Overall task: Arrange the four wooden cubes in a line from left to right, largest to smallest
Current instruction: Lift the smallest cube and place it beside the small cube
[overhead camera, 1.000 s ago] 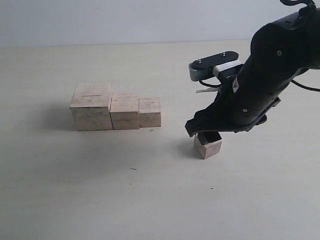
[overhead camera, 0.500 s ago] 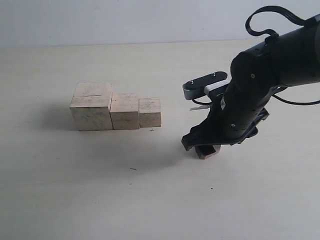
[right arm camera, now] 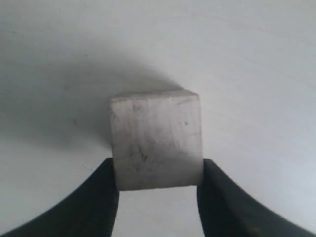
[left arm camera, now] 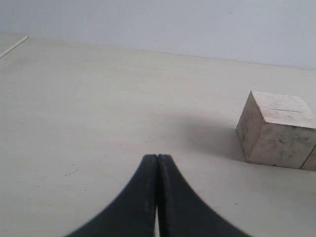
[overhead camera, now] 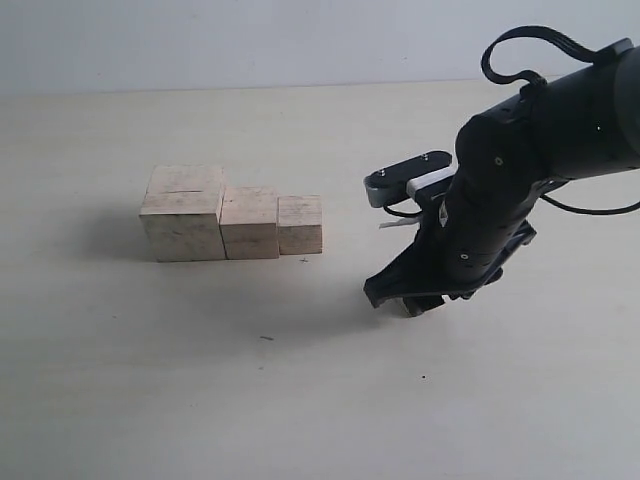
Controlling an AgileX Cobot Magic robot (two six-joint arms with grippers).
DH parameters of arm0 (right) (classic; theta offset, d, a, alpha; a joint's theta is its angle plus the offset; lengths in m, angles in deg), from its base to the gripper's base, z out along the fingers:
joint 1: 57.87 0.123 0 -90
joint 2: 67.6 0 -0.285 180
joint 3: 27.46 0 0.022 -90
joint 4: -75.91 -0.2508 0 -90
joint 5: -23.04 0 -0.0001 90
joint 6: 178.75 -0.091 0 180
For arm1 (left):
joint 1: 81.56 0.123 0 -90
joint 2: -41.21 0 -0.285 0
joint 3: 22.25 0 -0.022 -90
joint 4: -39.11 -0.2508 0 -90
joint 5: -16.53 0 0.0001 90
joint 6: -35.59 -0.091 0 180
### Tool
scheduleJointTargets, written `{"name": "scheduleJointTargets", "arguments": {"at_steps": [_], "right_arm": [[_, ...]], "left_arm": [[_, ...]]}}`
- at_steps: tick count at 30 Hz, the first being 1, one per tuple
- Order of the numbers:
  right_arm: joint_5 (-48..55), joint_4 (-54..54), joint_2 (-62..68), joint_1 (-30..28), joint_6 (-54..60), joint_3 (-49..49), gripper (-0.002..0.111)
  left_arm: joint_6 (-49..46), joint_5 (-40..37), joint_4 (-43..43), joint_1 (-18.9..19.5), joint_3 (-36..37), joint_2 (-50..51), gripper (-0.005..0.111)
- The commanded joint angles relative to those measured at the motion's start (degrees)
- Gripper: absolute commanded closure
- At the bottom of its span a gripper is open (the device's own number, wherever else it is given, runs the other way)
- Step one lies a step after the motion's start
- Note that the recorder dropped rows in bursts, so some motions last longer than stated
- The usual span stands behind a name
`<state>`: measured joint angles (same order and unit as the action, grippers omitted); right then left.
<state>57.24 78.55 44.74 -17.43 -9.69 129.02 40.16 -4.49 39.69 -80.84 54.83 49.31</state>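
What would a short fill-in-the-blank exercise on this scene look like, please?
1. The row of touching cubes in the exterior view holds ___ cubes.
2. The largest cube stands at the ___ end of that row in the exterior view.
3. The cube gripped by the right hand is the ___ of the four.
4. The left hand holds nothing and is ___.

Missing words: three; left; smallest; shut.

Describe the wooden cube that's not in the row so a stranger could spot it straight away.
On the pale table, find the row of three pale beige wooden cubes at left, then look right to the black right gripper. The fourth pale beige wooden cube sits clamped between its jaws, the only one apart from the row.
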Motion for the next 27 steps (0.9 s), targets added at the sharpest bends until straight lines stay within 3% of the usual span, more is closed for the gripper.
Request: {"name": "scheduleJointTargets", "arguments": {"at_steps": [1,3,12,21,27], "right_arm": [[0.88,0.29,-1.46,0.23,0.41,0.12,0.099],[3.00,0.29,-2.33,0.23,0.53,1.37,0.108],[18.41,10.93,-3.82,-1.29,7.06,15.32,0.108],[24.36,3.76,-3.82,-17.32,19.96,31.38,0.108],[23.88,-9.90,-2.99,-24.16,50.69,32.72,0.108]], "left_arm": [[0.21,0.71,-0.05,-0.34,0.13,-0.30,0.107],[0.21,0.71,-0.05,-0.34,0.13,-0.30,0.107],[0.21,0.71,-0.05,-0.34,0.13,-0.30,0.107],[0.21,0.71,-0.05,-0.34,0.13,-0.30,0.107],[0.21,0.71,-0.05,-0.34,0.13,-0.30,0.107]]}}
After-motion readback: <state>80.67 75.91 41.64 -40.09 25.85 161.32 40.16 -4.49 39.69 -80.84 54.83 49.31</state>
